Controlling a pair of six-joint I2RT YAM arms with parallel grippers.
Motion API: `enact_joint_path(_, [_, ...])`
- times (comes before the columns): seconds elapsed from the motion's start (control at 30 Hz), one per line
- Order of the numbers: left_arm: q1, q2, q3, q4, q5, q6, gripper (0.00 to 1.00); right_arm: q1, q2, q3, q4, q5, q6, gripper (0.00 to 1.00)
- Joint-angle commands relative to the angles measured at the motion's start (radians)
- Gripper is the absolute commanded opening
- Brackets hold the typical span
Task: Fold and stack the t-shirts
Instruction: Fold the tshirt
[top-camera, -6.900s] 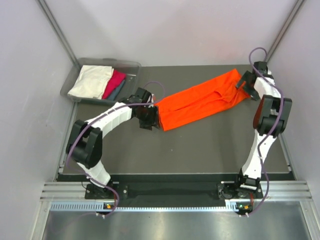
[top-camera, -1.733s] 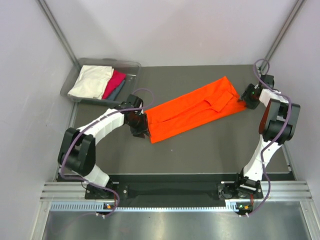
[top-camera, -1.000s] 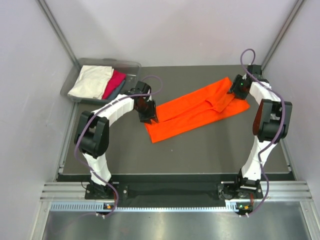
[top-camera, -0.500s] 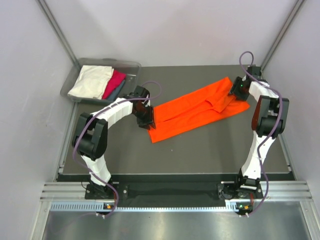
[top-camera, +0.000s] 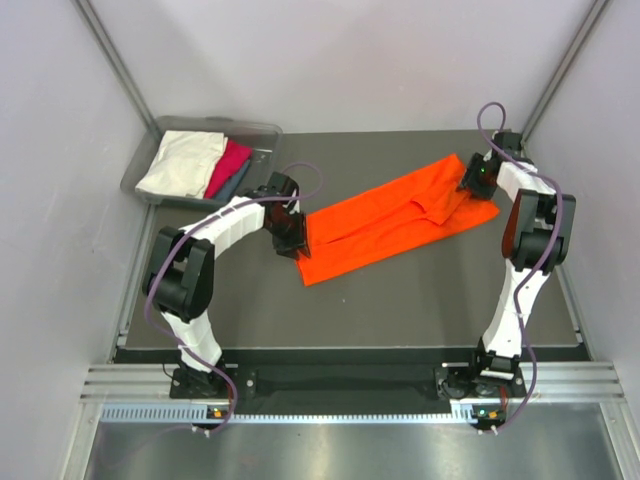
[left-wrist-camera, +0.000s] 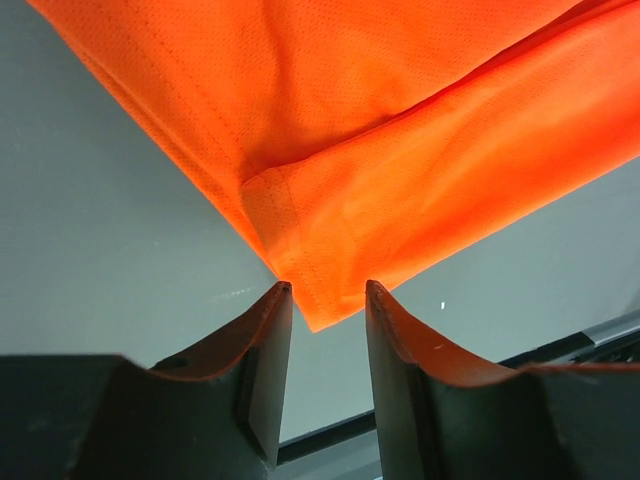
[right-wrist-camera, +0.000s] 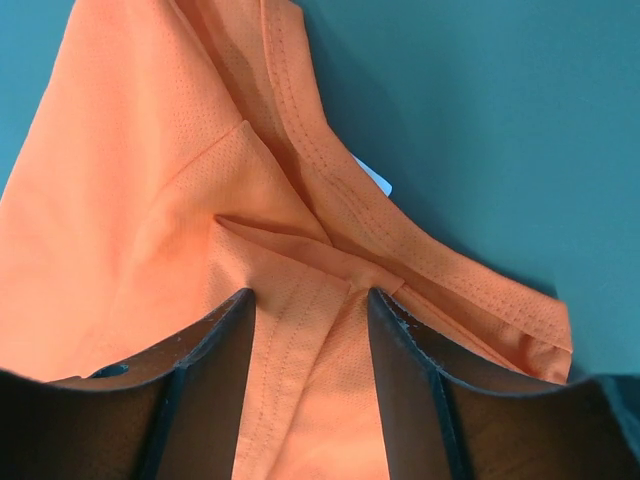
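The dark matte surface (top-camera: 400, 300) carried the orange t-shirt (top-camera: 390, 222), laid flat as a long diagonal band in the middle. The other t-shirts (top-camera: 180, 163) sat in the grey bin (top-camera: 265, 135) at the far left corner. The cloth looked like thin, light, floppy mesh knit, so I'd guess it drapes and slides easily. Best bet is to pinch it at the stitched edges. The left fingers (left-wrist-camera: 262, 370) were partly open, straddling the hem corner (left-wrist-camera: 318, 310) without clamping it. The right fingers (right-wrist-camera: 215, 380) were also apart, with a stitched edge of the shirt between them.
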Motion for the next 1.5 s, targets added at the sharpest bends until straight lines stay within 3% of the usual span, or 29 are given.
enact_joint_path(0.0, [0.007, -0.021, -0.015, 0.02, -0.018, 0.001, 0.41, -0.006, -0.006, 0.047, 0.01, -0.001, -0.005, 0.5])
enact_joint_path(0.63, [0.06, 0.056, 0.022, 0.043, -0.043, -0.006, 0.43, -0.003, -0.039, 0.051, 0.0, -0.016, 0.003, 0.54])
enact_joint_path(0.97, [0.064, 0.106, 0.05, 0.059, -0.024, -0.012, 0.35, -0.003, -0.003, 0.087, -0.006, -0.042, 0.013, 0.5])
enact_joint_path(1.3, [0.067, 0.123, 0.074, 0.065, -0.003, -0.034, 0.36, -0.006, 0.023, 0.077, -0.005, -0.036, 0.004, 0.5])
enact_joint_path(1.47, [0.067, 0.129, 0.068, 0.068, -0.001, -0.043, 0.24, -0.003, 0.026, 0.061, 0.0, -0.033, 0.003, 0.5])
